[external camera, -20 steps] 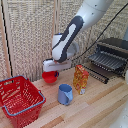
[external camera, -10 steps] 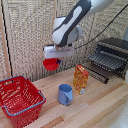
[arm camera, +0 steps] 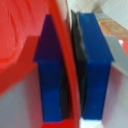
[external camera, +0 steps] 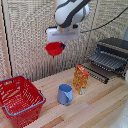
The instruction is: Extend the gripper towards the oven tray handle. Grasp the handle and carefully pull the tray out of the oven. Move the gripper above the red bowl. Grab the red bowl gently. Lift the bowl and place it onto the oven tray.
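My gripper (external camera: 59, 44) is shut on the rim of the red bowl (external camera: 54, 49) and holds it high above the wooden table, toward the exterior view's left of the oven (external camera: 113, 56). In the wrist view the blue fingertips (arm camera: 50, 65) clamp the bowl's red rim (arm camera: 62, 45) between them. The wire tray (external camera: 106, 60) is pulled out from the oven's front, with its thin handle bar (external camera: 95, 65) along the near edge. The bowl is well above and to the exterior view's left of the tray.
A blue mug (external camera: 65, 94) stands on the table below the bowl. An orange-yellow packet (external camera: 80, 78) stands upright beside it. A large red mesh basket (external camera: 18, 98) sits at the exterior view's left. The open oven door (external camera: 99, 73) hangs below the tray.
The arm has lifted the red bowl from near the table up into the air and carried it a little toward the exterior view's right.
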